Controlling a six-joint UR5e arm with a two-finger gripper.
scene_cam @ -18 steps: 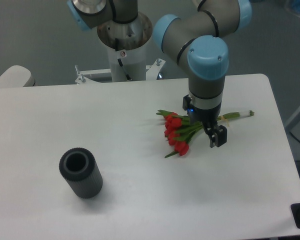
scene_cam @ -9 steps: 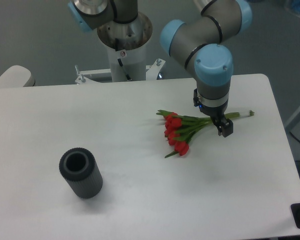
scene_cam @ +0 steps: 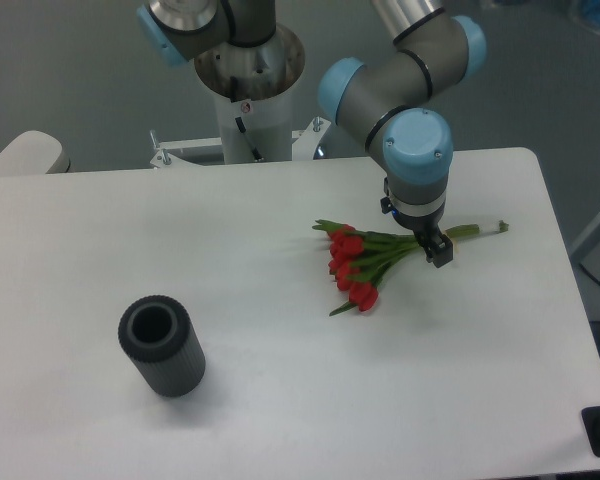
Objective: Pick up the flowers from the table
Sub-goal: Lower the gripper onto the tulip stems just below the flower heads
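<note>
On the table [scene_cam: 280, 400], the gripper [scene_cam: 435, 250] (jaw state unclear) sits at the flowers' [scene_cam: 365, 260] stems.

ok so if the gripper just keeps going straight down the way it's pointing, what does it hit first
Most likely the stems of the flowers: the gripper points down right over the spot where the thin stems run out from the bunch. Just under them is the table. From this single view, its height above the stems is unclear.

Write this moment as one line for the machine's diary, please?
phase: reaching | two-finger gripper: over stems, grip unclear | bunch of red tulip flowers: lying on white table | dark grey ribbed cylinder: untouched, front left
</note>
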